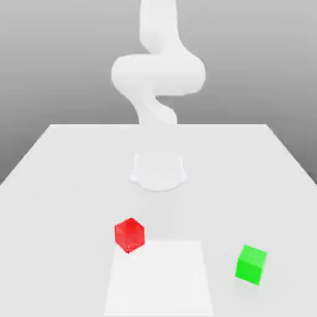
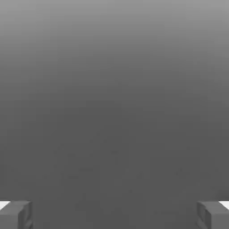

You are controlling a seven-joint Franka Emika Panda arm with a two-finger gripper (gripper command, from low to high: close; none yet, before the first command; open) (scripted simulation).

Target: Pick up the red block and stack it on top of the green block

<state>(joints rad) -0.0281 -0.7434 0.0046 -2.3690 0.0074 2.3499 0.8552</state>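
The gripper (image 2: pixel 114 214) stands wide open in the hand view: its two grey fingertips (image 2: pixel 15 214) sit far apart at opposite edges of the picture, with nothing between them, and past them lies a plain grey backdrop with no block in it. In the exterior view the white arm (image 1: pixel 158 74) rises from its round base (image 1: pixel 158 171) on the white table (image 1: pixel 62 186), bends into a thick elbow, and runs up out of the top of the picture, so the hand itself is well above the table and far from both cubes. The red block (image 1: pixel 129 234) rests on the table, well below the gripper and nearer the camera than the arm's base, a little toward the exterior view's left of that base. It sits at the far left corner of a slightly brighter square patch (image 1: pixel 160 278) on the tabletop, turned so that one edge faces the camera. The green block (image 1: pixel 251 264) also rests flat on the table, well apart from the red block, toward the exterior view's right and somewhat nearer the camera, just outside the bright patch. Neither cube touches the other, the arm, or the gripper; both lie untouched on the surface, and the red one is not yet stacked.
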